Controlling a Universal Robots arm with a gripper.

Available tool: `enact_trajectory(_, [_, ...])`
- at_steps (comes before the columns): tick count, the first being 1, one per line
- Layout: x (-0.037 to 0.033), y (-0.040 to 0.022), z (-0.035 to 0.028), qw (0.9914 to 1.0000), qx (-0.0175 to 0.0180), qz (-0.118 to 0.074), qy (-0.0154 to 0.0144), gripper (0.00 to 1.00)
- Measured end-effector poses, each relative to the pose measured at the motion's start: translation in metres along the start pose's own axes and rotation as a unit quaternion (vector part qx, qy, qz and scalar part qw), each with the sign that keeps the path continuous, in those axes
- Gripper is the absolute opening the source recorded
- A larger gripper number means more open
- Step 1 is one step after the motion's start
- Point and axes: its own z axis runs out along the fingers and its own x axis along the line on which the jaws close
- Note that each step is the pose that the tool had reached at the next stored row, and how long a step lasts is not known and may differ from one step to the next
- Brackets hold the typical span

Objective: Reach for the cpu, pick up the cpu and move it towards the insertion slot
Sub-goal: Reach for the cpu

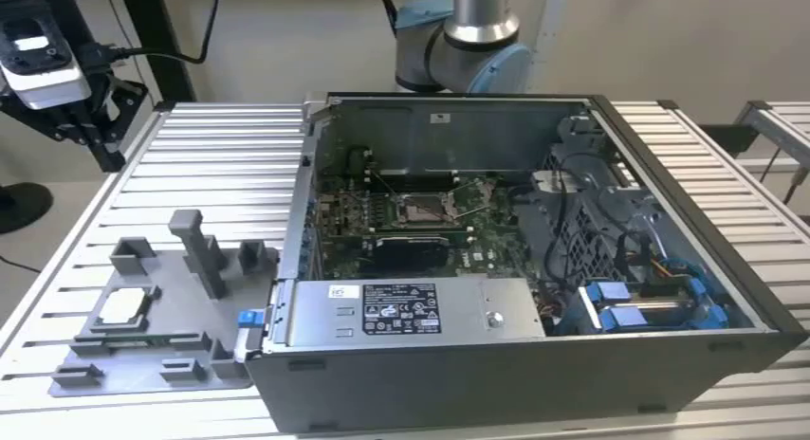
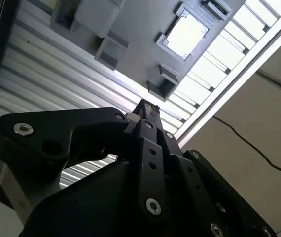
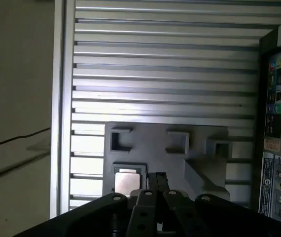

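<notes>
**Inspector:** Condition of the tool?

**Assessor:** The gripper (image 2: 145, 105) has its two fingers (image 2: 149, 129) pressed together with nothing between them. It hangs over the slatted table (image 1: 215, 165), in contact with nothing.

**Inspector:** Location of the chip?

**Assessor:** The chip (image 1: 123, 307) lies flat, pale face up, in a shallow square pocket of the grey fixture plate (image 1: 152, 374). The plate is on the exterior view's left of the open computer case (image 1: 532, 364). Low walls frame the chip. I judge the pocket is there to hold it square and in a known spot for picking. In both wrist views the chip sits beyond the fingertips, apart from them.

**Inspector:** And the destination?

**Assessor:** The socket (image 1: 422, 209), a silver frame with a dark centre, sits on the green board (image 1: 496, 215) inside the case, well apart from the chip. The case has its panel off, which leaves the socket open from above.

**Inspector:** Progress?

**Assessor:** Reach stage only, in my judgement. Nothing is grasped and the chip is seated in its pocket.
</notes>
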Motion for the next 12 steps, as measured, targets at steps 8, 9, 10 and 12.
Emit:
enact_trajectory(8, [0.0142, -0.0086, 0.0006, 1.0, 0.0, 0.0, -0.0001, 0.0])
enact_trajectory(9, [0.0159, -0.0111, 0.001, 1.0, 0.0, 0.0, -0.0001, 0.0])
enact_trajectory(10, [0.0173, -0.0138, 0.0014, 1.0, 0.0, 0.0, -0.0001, 0.0])
enact_trajectory(12, [0.0197, -0.0195, 0.002, 1.0, 0.0, 0.0, -0.0001, 0.0])
